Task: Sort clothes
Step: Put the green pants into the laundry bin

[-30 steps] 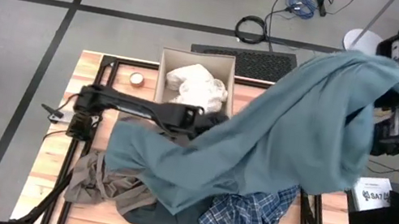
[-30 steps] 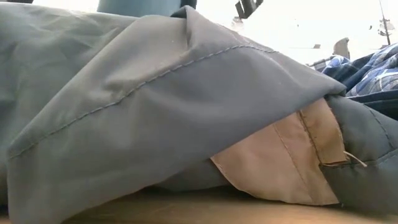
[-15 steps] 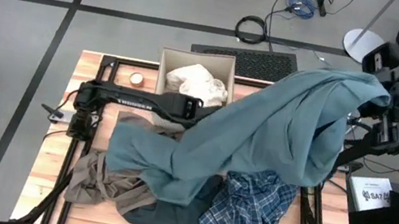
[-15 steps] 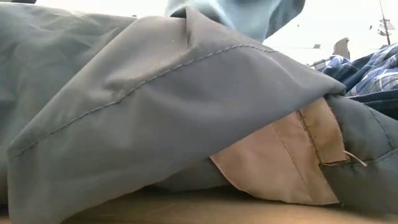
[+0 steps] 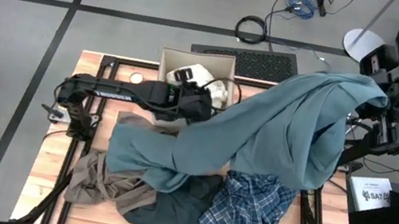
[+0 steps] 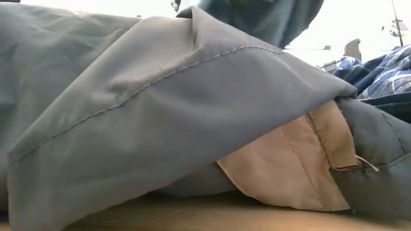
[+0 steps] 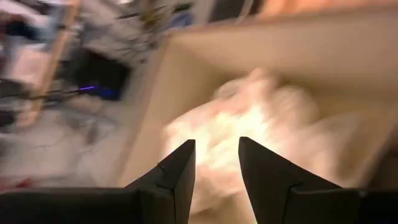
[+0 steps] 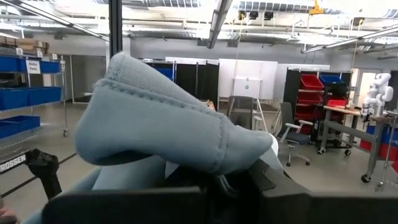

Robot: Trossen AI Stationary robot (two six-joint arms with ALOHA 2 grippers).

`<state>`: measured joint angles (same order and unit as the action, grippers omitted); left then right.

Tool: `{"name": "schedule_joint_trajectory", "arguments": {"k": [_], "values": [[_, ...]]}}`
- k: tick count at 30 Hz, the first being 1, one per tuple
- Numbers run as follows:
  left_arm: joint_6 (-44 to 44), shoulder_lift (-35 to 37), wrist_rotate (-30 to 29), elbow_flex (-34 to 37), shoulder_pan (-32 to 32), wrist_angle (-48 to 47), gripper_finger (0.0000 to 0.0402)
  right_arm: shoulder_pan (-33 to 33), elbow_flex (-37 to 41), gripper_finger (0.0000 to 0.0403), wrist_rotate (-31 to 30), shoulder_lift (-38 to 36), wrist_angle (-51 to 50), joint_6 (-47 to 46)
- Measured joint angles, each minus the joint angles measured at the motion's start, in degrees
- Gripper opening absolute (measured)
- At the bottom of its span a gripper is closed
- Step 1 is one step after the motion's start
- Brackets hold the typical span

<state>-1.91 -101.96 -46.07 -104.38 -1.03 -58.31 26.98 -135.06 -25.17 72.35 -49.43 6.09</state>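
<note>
The teal-grey shirt (image 5: 278, 134) hangs from my right gripper (image 5: 381, 101), which is raised beyond the table's right edge and shut on it. It slopes down to the pile of clothes. Its lower end (image 5: 142, 159) lies on the tan-brown garment (image 5: 101, 181), the dark slate one (image 5: 173, 214) and the blue plaid shirt (image 5: 248, 211). My left gripper (image 7: 216, 168) is open with nothing between its fingers. It hovers over the beige box (image 5: 166, 61), which holds cream-white pieces (image 5: 200, 71). In the low view the dark slate garment fills most of the picture. My right gripper holds a bunched, thick-seamed part of the teal-grey shirt (image 8: 186, 143). The cloth lies heaped over the fingers and hides them. That part is lifted high. The rest hangs slack below it, down to the pile on the table.
A roll of tape (image 5: 136, 79) lies left of the box. A keyboard (image 5: 246, 58) and cables lie beyond the far edge. A white carton (image 5: 373, 192) sits off the right edge. Bare wood (image 5: 47, 184) shows along the table's left side.
My left gripper has come out from under the teal-grey shirt, moved toward the far edge and turned about, so it now faces into the box. The shirt's raised part has sagged and drawn in toward my right gripper. Its lower end stays on the pile.
</note>
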Motion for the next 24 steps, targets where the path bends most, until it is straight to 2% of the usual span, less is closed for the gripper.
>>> {"name": "schedule_joint_trajectory", "arguments": {"k": [1,9,16,19,21,24], "values": [[0.02,0.23,-1.65,0.02,0.01,-1.23,0.0134,0.00,-0.01,0.0023,0.00,0.15,-0.17,-0.41],[3.04,6.36,-4.02,0.06,0.02,-7.13,0.0134,0.00,0.02,0.0023,0.01,2.82,-4.35,-2.89],[8.41,19.54,-4.05,0.04,0.00,-11.89,0.0134,-0.84,-0.02,0.0023,0.03,9.13,-11.26,-4.34],[11.62,25.86,-1.43,0.04,0.42,-11.85,0.0134,-2.87,0.15,0.0023,0.67,13.02,-15.85,-4.91],[13.39,29.78,1.64,0.02,0.47,-11.79,0.0134,-5.68,0.10,0.0023,5.24,15.33,-18.65,-6.58],[13.75,34.39,7.20,0.02,0.47,-11.73,0.0134,-10.43,-0.04,0.0023,16.75,19.88,-21.08,-8.25]]}}
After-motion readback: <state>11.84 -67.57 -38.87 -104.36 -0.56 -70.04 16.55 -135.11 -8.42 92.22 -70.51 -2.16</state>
